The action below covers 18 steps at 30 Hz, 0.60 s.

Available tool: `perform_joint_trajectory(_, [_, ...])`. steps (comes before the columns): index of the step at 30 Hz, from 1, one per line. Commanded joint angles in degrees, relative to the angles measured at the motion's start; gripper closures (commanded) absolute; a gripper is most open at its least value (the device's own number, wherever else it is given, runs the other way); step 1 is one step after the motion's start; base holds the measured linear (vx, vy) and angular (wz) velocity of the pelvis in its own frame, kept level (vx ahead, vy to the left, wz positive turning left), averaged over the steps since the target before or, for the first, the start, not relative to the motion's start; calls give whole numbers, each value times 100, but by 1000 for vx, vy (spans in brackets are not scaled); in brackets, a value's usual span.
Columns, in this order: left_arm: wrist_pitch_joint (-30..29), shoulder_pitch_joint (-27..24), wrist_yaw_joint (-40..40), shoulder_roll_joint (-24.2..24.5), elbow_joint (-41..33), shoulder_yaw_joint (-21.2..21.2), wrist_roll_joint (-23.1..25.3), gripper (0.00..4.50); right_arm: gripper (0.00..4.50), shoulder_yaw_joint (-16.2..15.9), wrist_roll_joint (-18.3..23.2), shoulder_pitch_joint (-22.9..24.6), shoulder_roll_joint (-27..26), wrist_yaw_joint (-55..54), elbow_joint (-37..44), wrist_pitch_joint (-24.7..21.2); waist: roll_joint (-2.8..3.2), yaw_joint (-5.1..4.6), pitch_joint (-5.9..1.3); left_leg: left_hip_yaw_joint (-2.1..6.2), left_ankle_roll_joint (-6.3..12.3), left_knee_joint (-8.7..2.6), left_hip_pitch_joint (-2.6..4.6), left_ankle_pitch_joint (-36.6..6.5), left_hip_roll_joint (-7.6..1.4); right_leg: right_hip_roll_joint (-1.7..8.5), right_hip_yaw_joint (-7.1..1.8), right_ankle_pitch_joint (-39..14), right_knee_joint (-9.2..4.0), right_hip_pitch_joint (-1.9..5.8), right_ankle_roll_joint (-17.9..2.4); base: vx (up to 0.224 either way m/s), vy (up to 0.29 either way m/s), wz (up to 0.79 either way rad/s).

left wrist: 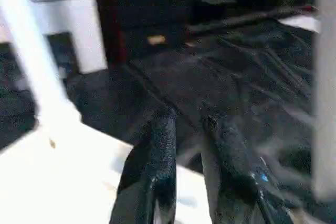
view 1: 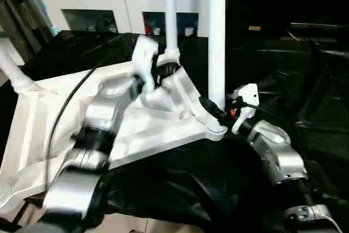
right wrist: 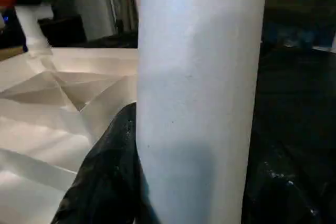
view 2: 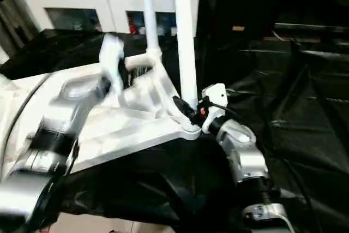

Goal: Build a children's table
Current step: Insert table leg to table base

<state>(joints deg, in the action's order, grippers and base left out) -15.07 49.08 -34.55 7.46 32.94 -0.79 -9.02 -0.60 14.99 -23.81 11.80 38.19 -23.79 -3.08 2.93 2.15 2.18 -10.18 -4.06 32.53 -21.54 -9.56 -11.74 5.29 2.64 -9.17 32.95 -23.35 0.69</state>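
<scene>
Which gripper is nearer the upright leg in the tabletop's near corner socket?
Right. The right gripper closes around the near leg just above its socket. The left gripper, open and empty, sits beside the farther leg, apart from the near one.

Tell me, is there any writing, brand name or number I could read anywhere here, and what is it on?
No text can be read in these pictures.
Small yellowish tag on the dark background behind the table: too blurred to read.
Colourful items behind the cabinet's glass doors: too small to tell if they carry print.
Tabletop, legs and the robot's arms: no lettering shows.
</scene>
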Motion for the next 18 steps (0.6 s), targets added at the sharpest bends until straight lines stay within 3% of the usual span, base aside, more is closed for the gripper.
perform_joint_trajectory(1, [-84,193,-1,-218,-64,123,-19,364,262,-148,-130,30,15,19,181,-95,-56,32,-361,-26,318,-319,41,-1223,-42,163,-102,-904,-324,313,-1370,0,0,0])
perform_joint_trajectory(6, [-402,303,-493,-841,-818,580,-370,364,262,-186,-255,20,94,-54,262,-166,-78,39,-397,-33,511,-259,-28,-876,-35,185,-98,-395,-265,352,-1535,0,0,0])
perform_joint_trajectory(8, [-474,266,-590,-908,-990,665,-464,364,262,-185,-259,21,108,-62,284,-188,-87,40,-374,-45,597,-256,-26,-907,-37,180,-96,-522,-286,335,-1549,0,0,0])
perform_joint_trajectory(9, [-608,202,-712,-982,-1254,777,-622,364,262,-185,-264,21,129,-73,312,-216,-58,46,-376,-40,609,-250,-24,-923,-33,183,-93,-594,-289,333,-1543,0,0,0])
perform_joint_trajectory(12, [-879,72,-921,-1104,-1731,938,-879,364,262,-180,-280,25,177,-98,393,-293,-91,31,-370,-50,650,-244,-39,-927,-36,161,-89,-719,-291,346,-1529,0,0,0])
perform_joint_trajectory(18, [-755,27,-815,-1069,-1620,827,-697,364,262,-178,-273,25,258,-72,550,-423,-68,44,-382,-41,680,-224,-19,-820,-40,149,-85,-712,-286,331,-1466,0,0,0])
